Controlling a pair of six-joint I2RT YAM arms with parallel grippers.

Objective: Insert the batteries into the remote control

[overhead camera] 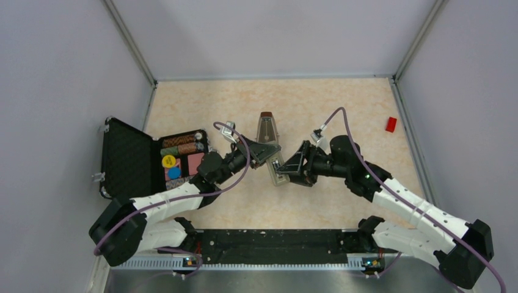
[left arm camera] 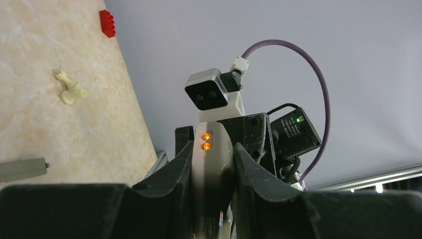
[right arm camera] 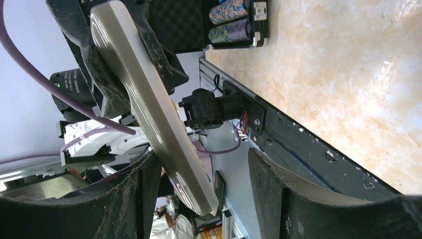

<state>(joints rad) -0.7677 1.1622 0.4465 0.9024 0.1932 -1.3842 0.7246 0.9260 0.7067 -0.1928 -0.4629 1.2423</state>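
Left wrist: remote control (left arm camera: 211,164) clamped in left jaws, base blurred.

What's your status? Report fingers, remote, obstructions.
Left fingers shut on remote. Right fingers open around its free end. Batteries in sight. Metronome just behind the remote.

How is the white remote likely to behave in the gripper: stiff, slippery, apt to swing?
Probably stiff: the remote control juts out straight though the left gripper clamps only one end. Its glossy shell looks slippery, so it might pivot between the fingers if the open right gripper pushes its free end. Being slim, it is likely light.
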